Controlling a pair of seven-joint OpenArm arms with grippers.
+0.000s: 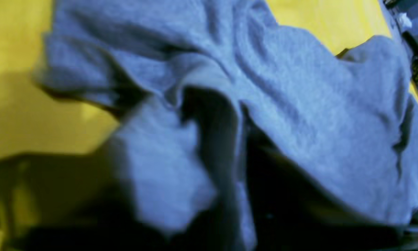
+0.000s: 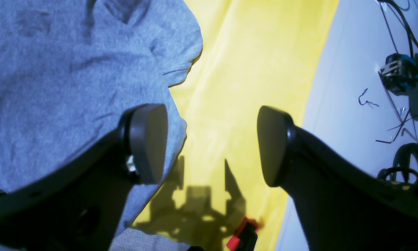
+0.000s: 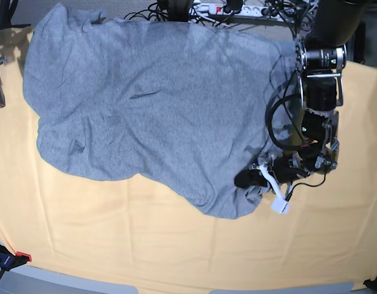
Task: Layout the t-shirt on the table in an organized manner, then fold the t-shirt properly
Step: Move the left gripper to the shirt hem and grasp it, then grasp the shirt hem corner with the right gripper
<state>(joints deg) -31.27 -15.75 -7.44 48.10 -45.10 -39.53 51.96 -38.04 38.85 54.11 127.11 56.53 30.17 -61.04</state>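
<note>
The grey t-shirt (image 3: 151,104) lies spread but rumpled across the far half of the yellow table (image 3: 145,245). My left gripper (image 3: 254,179) sits at the shirt's near right corner, where the cloth is bunched up. In the left wrist view the t-shirt (image 1: 299,104) fills the frame, blurred, with folds running down into the dark jaws, so the gripper is closing on the fabric. My right gripper (image 2: 212,143) is open. One pad (image 2: 148,143) hangs over the t-shirt's (image 2: 55,69) edge and the other pad (image 2: 271,146) over bare table (image 2: 250,69).
A power strip with cables (image 3: 237,9) runs along the table's far edge. Past the table's side edge lies grey floor with a black device and wires (image 2: 397,73). A red and black clamp (image 2: 242,237) grips the cloth's edge; another clamp (image 3: 10,257) sits at the near left corner.
</note>
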